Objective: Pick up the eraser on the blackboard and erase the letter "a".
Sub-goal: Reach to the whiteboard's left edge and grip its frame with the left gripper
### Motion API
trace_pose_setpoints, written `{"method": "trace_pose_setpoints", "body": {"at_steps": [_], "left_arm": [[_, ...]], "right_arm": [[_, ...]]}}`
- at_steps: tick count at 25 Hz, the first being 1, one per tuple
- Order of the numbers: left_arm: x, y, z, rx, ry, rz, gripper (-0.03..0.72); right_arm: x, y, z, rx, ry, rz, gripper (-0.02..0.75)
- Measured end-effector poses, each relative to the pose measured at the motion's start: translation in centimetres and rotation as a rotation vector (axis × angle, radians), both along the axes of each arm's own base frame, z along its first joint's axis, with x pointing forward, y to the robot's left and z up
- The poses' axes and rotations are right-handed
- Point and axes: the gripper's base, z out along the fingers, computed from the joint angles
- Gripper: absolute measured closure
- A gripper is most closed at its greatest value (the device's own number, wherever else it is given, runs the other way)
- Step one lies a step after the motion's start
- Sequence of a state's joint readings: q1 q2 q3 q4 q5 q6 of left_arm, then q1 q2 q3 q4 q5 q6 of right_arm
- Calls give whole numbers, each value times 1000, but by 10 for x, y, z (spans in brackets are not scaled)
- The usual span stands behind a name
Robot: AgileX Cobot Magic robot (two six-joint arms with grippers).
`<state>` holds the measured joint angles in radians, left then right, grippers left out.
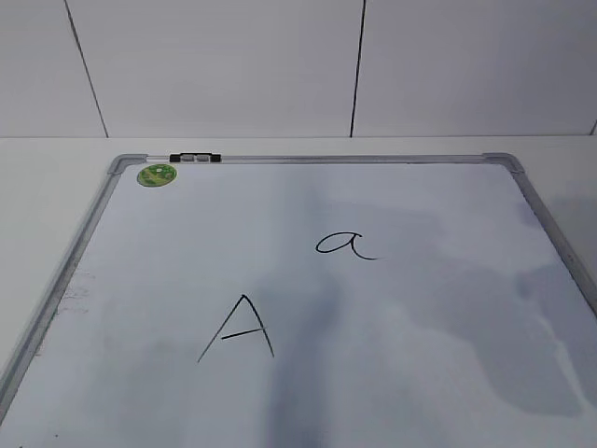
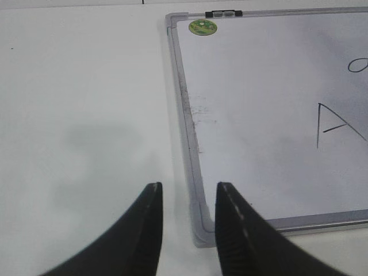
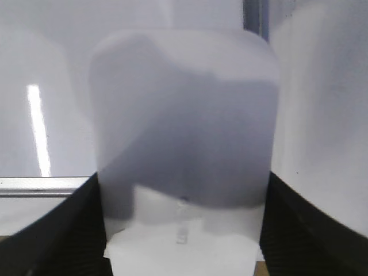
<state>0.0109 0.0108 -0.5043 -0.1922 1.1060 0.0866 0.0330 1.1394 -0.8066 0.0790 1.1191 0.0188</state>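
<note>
1. One eraser [image 3: 184, 132] fills the right wrist view: a white rounded oblong, long axis running straight away from the camera, its far rounded end toward the grey frame strip at the top of that view.
2. It sits between the two black fingers [image 3: 52, 230] of the right gripper [image 3: 183, 230], one finger touching each long side; the jaws are closed onto it, set as wide as the block. A broad grey shadow lies across its top face.
3. The exterior view shows neither the eraser nor any arm.
4. Left gripper [image 2: 188, 198]: two black fingers set narrowly apart with nothing between them, hovering over the blackboard's near corner, where the frame meets the table [image 2: 86, 115].
5. The blackboard [image 1: 121, 280] lies flat, a white surface in a grey metal frame with rounded corner pieces. A green round sticker [image 1: 157, 174] sits near the far left corner, and a small black clip [image 1: 193, 157] on the far frame rail beside it.
6. The letter "a" [image 1: 345, 245] sits right of centre, unsmudged. A larger capital "A" [image 1: 239, 329] lies nearer the camera and to its left, well apart.
7. Grey smears and shadows cross the board's middle and right side; faint marker scuffs [image 1: 76, 294] line the left frame.
8. The table is plain white; behind it stands a white panelled wall [image 1: 215, 65] with dark seams.
</note>
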Motion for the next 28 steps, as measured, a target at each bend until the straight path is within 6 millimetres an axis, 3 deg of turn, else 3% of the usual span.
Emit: {"method": "trace_pose_setpoints", "body": {"at_steps": [6,12,19,28], "left_arm": [[0,-3,4,-36,-26,-19,450],[-2,-4,29,-58,-140,-18,433],[36,-4,47,-97,-62,-8,388],[88,-7,43,-159,132,-4,347]], "right_arm": [[0,0,0,1,0,0,172],[0,0,0,3,-2,-1,172],[1,1,0,13,-15,-4,172],[2,1,1,15,-20,-5,172]]}}
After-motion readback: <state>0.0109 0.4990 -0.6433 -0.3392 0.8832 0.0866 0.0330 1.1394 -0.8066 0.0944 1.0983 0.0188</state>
